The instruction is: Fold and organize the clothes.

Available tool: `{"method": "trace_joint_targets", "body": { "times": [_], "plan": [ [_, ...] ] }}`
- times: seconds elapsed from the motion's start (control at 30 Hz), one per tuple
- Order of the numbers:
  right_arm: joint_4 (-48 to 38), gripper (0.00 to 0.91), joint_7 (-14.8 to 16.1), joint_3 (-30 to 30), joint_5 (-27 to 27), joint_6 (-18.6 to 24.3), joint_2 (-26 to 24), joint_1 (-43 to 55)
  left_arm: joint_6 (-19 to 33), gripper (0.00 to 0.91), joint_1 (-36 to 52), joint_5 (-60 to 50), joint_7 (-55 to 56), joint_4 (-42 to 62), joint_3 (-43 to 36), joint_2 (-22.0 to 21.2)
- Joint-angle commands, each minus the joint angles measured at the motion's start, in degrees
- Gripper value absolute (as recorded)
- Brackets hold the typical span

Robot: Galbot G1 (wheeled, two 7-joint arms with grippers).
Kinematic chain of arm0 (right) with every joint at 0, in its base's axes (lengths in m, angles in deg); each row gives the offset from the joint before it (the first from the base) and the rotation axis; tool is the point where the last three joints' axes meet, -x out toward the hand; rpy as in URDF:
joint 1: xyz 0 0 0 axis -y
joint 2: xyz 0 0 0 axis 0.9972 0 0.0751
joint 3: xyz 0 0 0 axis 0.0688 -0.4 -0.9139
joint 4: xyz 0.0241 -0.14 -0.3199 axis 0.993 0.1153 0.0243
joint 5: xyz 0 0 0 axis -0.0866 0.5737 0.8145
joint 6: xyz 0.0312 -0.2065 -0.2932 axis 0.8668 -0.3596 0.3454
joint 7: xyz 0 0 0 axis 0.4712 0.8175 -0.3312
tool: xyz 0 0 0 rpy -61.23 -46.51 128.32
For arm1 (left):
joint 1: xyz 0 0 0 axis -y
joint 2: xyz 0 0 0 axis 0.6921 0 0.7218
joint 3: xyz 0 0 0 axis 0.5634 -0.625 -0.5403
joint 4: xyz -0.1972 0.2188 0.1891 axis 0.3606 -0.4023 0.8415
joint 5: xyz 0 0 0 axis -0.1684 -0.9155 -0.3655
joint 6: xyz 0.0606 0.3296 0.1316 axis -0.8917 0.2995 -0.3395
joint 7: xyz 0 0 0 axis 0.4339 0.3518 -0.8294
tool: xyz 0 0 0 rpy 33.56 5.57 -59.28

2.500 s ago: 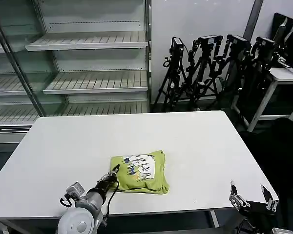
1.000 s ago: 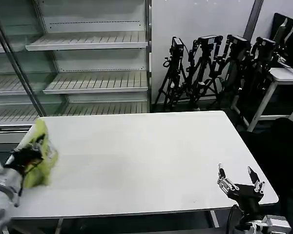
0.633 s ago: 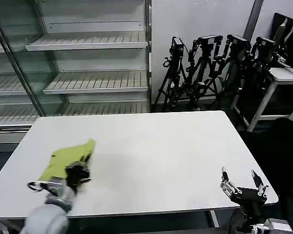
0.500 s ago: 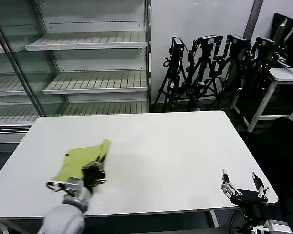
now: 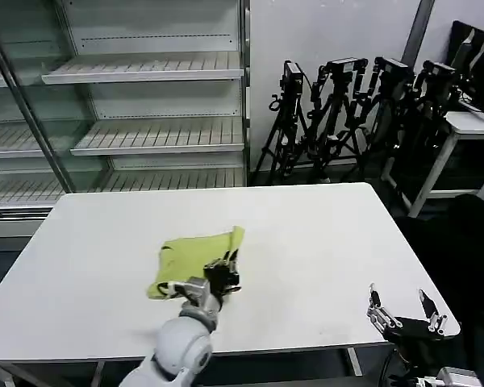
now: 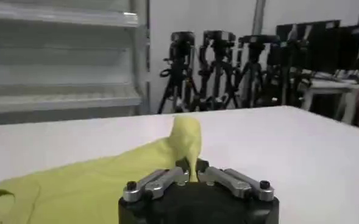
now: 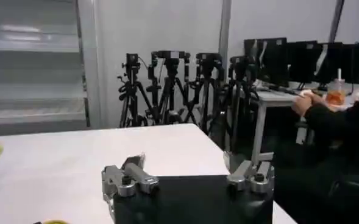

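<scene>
Head view looks from above, forward and down across the white table toward the shelving and tripods behind. Left wrist view sits low, right behind the left gripper, close to the yellow-green shirt, facing the same tripods. Right wrist view sits low behind the right gripper at the table's near right corner, also facing the tripods. All three share tabletop and tripods
</scene>
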State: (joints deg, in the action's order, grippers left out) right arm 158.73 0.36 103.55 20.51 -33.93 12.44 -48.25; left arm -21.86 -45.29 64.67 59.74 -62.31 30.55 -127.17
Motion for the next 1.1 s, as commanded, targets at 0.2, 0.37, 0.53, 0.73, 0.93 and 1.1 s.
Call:
{"method": "trace_joint_targets", "body": {
  "times": [0.2,0.37,0.53,0.73,0.93,1.1],
  "plan": [
    [1.07,0.907,1.61,-0.12,0.53,2.43,-0.81,1.25,7.52,0.907,1.46,5.05,1.4,0.17,-2.27,-8.09],
    [0.55,0.907,2.57,-1.3,0.87,3.0,-1.26,2.41,9.54,0.907,-5.61,7.27,0.04,-9.65,2.89,-5.42],
    [0.17,0.907,3.38,-2.65,1.91,3.29,-1.83,4.26,9.68,0.907,-17.54,4.13,-3.03,-19.02,9.89,-1.65],
    [-2.62,0.907,4.02,-6.98,3.69,6.77,-2.41,6.19,13.79,0.907,-31.84,-10.54,-5.58,-26.52,22.9,-0.46],
    [-3.87,0.907,3.91,-11.63,4.51,6.8,-2.89,7.64,15.23,0.907,-38.87,-14.77,-5.22,-30.44,27.54,-1.46],
    [-5.35,0.907,4.34,-13.2,6.08,6.77,-3.28,8.95,14.8,0.907,-41.07,-14.35,-5.28,-31.94,27.69,-2.64]
  ]
}}
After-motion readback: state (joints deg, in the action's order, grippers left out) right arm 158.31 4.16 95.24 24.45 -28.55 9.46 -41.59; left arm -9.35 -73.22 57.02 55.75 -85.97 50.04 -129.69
